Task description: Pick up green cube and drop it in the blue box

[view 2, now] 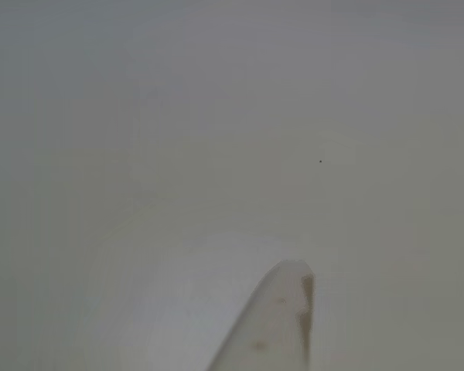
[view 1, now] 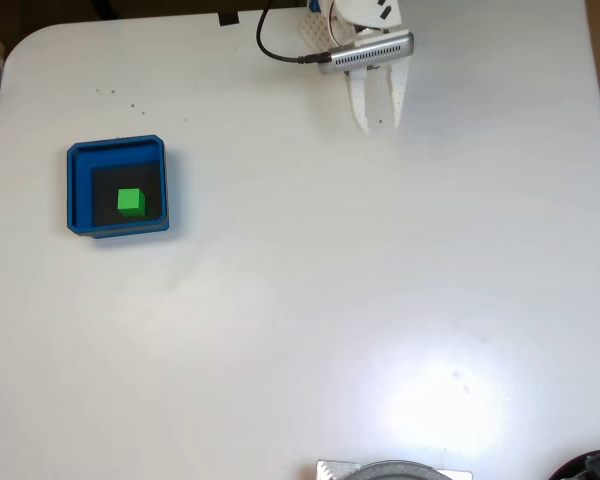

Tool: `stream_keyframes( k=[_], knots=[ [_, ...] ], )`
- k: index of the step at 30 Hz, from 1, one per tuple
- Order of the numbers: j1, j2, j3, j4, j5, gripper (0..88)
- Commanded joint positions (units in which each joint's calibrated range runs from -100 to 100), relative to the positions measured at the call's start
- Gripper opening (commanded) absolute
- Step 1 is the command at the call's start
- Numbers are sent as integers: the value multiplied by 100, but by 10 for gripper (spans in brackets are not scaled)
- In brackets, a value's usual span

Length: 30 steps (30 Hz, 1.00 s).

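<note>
Broadly, the white tabletop (view 1: pixel 360 300) carries little besides the task's things. A black cable (view 1: pixel 272 50) curls across its top edge in the fixed view and runs to a grey slotted unit (view 1: pixel 365 55) mounted on the arm. A few small dark specks (view 1: pixel 120 98) dot the surface above the blue box, and a round grey object (view 1: pixel 395 470) shows at the bottom edge. Nothing lies on the tabletop between the pincer and the box.

The pincer (view 1: pixel 377 124) sits near the top edge, right of centre in the fixed view, its white fingers (view 1: pixel 360 108) pointing down the picture with a narrow gap between the tips and nothing held. In the other view one pale finger (view 2: pixel 274 325) rises from the bottom edge over bare surface, with a sliver of the second at the right edge.

The green cube (view 1: pixel 131 201) rests on the dark floor of the blue box (view 1: pixel 78 190), toward its lower middle, well apart from the pincer, far to the left and lower in the fixed view. It is small, bright green and plain-sided, sitting flat.
</note>
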Motion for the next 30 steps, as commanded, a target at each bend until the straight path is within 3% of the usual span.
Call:
stream_keyframes(
  k=[1,12,30],
  knots=[
    [-57,-117,-57,-45,24,174],
    [-26,-117,-57,-37,15,51],
    [-19,-83,-57,-37,29,23]
  ],
)
